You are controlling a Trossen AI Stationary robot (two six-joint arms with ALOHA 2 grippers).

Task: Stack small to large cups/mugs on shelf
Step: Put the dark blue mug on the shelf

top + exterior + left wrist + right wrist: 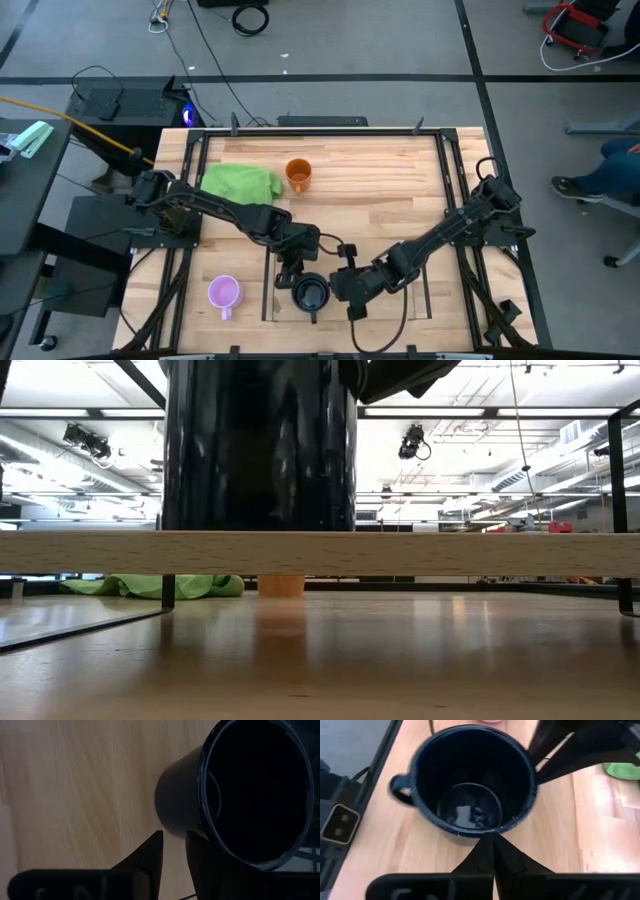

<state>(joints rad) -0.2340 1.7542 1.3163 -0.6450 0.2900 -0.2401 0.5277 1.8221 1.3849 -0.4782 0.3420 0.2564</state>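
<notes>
Both grippers meet at the black mug (311, 293), which stands upright on the shelf (418, 300) at the table's (400, 200) 6 o'clock edge. Left gripper (297, 277) sits at the mug's 11 o'clock; in its wrist view both fingertips lie outside the mug, beside its wall, with a narrow gap between them. Whether they press the wall cannot be told. Right gripper (345, 285) sits at the mug's 3 o'clock, fingers together, their tips (492, 851) just beside the rim and holding nothing. The mug's handle points toward 6 o'clock.

From table height the black mug fills the space above the shelf's wooden floor (400, 553).

Orange mug (298, 175) stands at 12 o'clock from the black one, well apart, just beside the green cloth (243, 182). Purple mug (223, 293) stands at the black mug's 9 o'clock, off the shelf, opening up.
</notes>
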